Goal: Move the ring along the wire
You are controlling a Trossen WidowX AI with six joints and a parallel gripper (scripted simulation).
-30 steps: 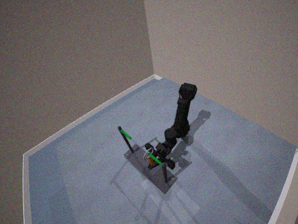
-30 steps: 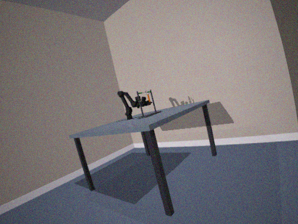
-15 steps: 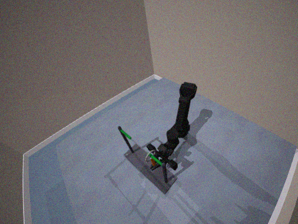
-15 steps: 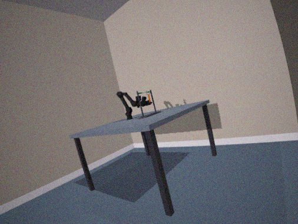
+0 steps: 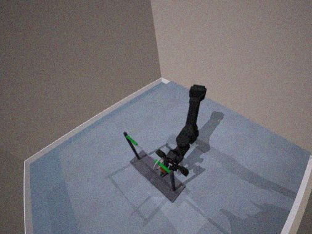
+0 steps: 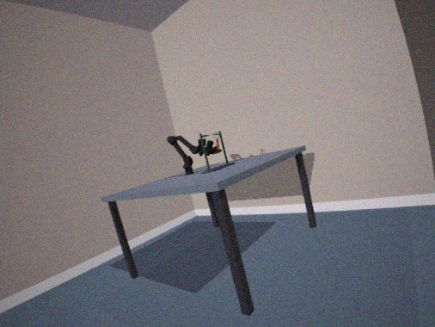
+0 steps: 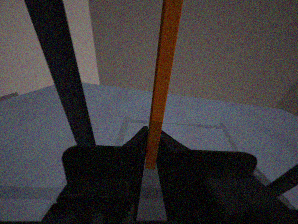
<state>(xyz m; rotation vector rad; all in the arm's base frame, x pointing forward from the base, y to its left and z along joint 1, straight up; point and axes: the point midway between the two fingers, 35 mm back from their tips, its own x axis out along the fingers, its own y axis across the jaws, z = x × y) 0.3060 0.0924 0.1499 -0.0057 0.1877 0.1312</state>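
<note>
The pale ring (image 5: 155, 165) is around the wire at the inner end of the green part (image 5: 165, 168) by the near post (image 5: 172, 182). Its orange handle (image 5: 162, 170) (image 6: 217, 144) (image 7: 160, 85) hangs below. My gripper (image 5: 163, 174) (image 6: 218, 150) (image 7: 150, 130) is shut on the handle; in the wrist view the handle stands up from between the fingertips. The other green part (image 5: 131, 140) is by the far post (image 5: 134, 149). The thin grey wire between the green parts is barely visible. In the wrist view the ring is out of frame.
The posts stand on a dark base plate (image 5: 172, 196) on the table (image 6: 180, 188). In the wrist view a dark post (image 7: 62, 75) rises at the left, close beyond the gripper's side. The arm (image 5: 187, 135) reaches over the plate from behind. Shadows lie across the table.
</note>
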